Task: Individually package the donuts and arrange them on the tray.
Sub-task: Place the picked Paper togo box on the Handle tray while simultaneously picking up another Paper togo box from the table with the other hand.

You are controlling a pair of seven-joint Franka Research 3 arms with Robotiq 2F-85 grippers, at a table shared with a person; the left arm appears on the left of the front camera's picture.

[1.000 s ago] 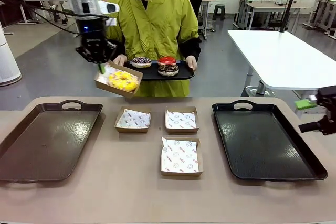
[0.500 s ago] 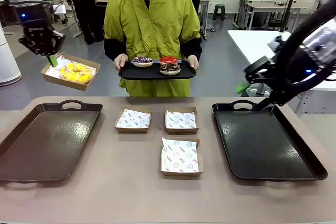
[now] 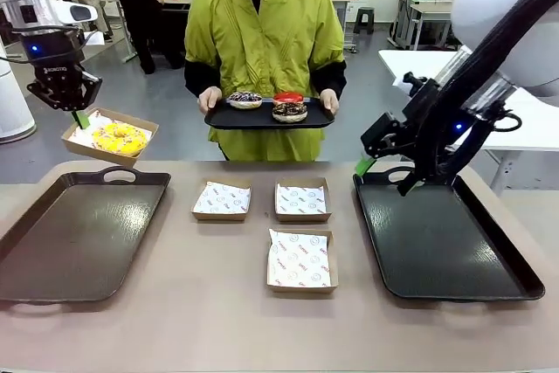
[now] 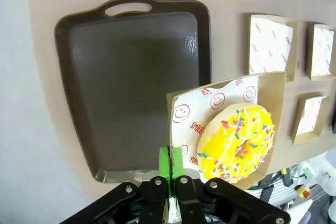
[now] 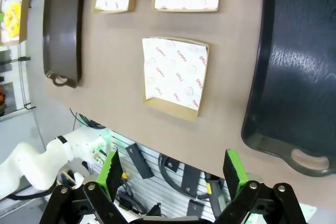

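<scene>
There are four donuts. The yellow donut lies in a box hanging in the air at the upper left of the front view, above the far edge of the brown tray. The left gripper is clamped tight on that box's rim. In the left wrist view its green pads meet on the box wall at bottom centre.

The other three donuts sit on a small tray at top centre, which the person holds with one hand at each end. The sprinkled donut is on its left, with the red donut and dark donut on its right. The red one may be resting on the dark one or just behind it; the angle leaves that unclear.

Three empty boxes, each lined with paper, lie on the table. Two are side by side at centre, and one is nearer the camera.

There are three trays in all: the small one, the brown one at left, and a black tray at right, both on the table.

The right gripper hangs over the black tray's far left corner with its jaws spread wide and nothing between them.
</scene>
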